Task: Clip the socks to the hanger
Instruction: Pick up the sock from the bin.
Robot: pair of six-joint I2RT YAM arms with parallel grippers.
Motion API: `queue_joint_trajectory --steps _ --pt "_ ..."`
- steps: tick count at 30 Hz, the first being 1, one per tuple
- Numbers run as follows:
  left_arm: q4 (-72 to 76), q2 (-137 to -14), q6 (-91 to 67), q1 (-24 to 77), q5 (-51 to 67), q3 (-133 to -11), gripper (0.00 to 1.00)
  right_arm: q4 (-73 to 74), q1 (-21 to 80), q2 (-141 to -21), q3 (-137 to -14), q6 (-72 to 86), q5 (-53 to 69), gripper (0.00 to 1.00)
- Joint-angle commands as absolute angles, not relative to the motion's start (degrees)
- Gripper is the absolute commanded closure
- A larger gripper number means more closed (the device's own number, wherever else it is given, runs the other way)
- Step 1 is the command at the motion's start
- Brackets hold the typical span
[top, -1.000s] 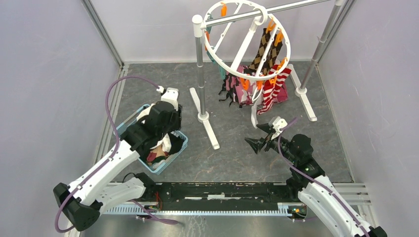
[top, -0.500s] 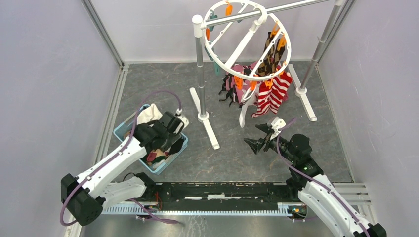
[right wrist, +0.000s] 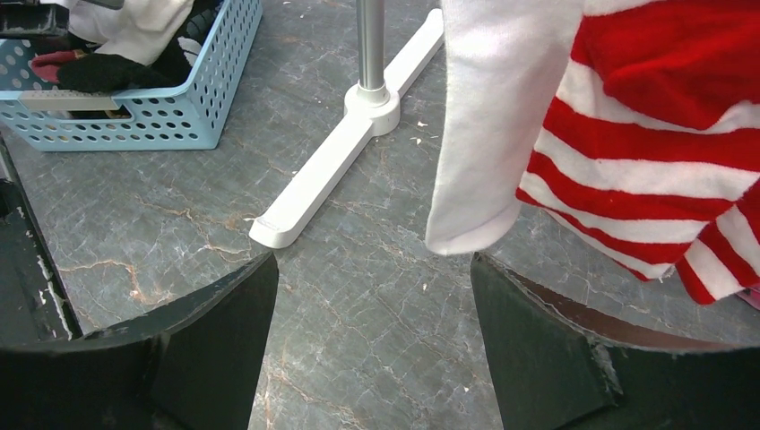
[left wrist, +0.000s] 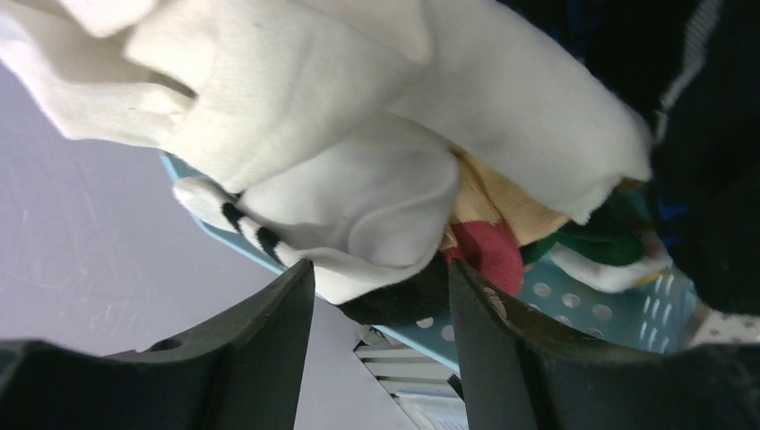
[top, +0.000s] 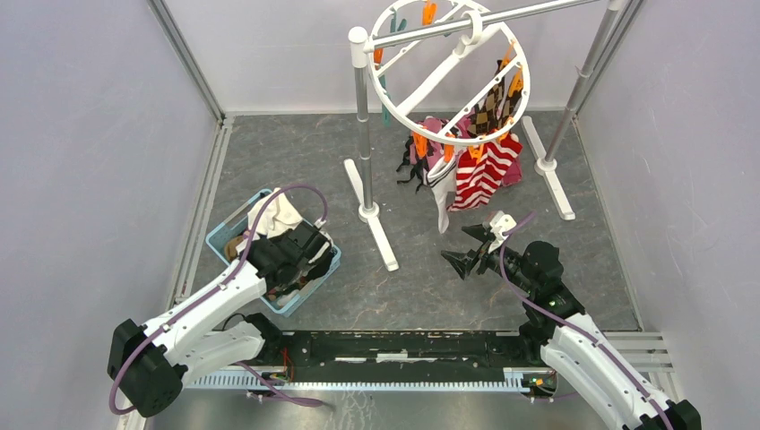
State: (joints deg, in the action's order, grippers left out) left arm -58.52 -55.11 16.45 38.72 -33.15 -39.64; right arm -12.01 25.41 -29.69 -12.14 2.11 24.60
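Quickly: left gripper (left wrist: 378,269) down in the blue basket (top: 220,235), fingers parted with a clear gap, clamped on nothing. Toe of a white sock with black stripes (left wrist: 358,206) right at the fingertips, bulging into the gap; contact not clear. Above it a plain white cloth (left wrist: 269,81), beside it red, tan, green and black fabric, too bunched to sort into items. From the top view, fingers buried under the wrist and cable, not visible there.

Right gripper (top: 457,244) released, spread wide, empty, hanging over bare floor, aimed toward the rack.

Hanger (top: 435,79) hooked on the silver rail (top: 538,11), tilted, top rim cut by the upper frame edge. Clipped along its lower rim: red-and-white striped sock (top: 479,175), white hanging sock (top: 441,193), argyle sock (top: 488,112) half hidden behind the ring. Pink camouflage cloth (top: 421,157) behind those. In the right wrist view, striped sock cropped at the right edge, white hanging sock just ahead of the fingers, not touching.

Room: open grey floor between basket and rack foot (right wrist: 341,166). Walls close on both sides, basket near the left wall. Rack feet splayed across the floor in front of the right gripper.
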Motion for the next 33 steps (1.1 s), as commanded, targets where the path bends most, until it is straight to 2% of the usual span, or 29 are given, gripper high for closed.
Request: queue_joint_trajectory --steps 1,7,11,23,30,33 --pt "-52.7 -54.9 18.6 39.0 -38.5 -39.6 0.41 -14.4 25.6 -29.5 -12.2 1.8 25.5 0.15" --pt "-52.8 -54.5 18.2 39.3 -37.4 -39.7 0.72 -13.8 25.6 -28.8 -12.4 1.7 25.5 0.15" --pt "-57.4 -54.9 16.3 39.3 -36.3 -42.2 0.97 -13.7 25.6 -28.9 -12.4 1.7 25.6 0.15" --pt "-73.1 -53.4 12.2 39.3 -43.7 -58.5 0.98 -14.0 25.7 -29.2 -12.7 1.7 25.8 0.15" --pt "-74.8 -53.0 9.6 39.3 -48.5 -67.9 0.98 -14.1 25.7 -29.0 -12.7 1.7 26.4 0.15" --pt "-74.2 -53.0 8.4 39.3 -44.7 -73.6 0.98 -14.1 25.6 -28.5 -12.7 1.8 26.6 0.15"
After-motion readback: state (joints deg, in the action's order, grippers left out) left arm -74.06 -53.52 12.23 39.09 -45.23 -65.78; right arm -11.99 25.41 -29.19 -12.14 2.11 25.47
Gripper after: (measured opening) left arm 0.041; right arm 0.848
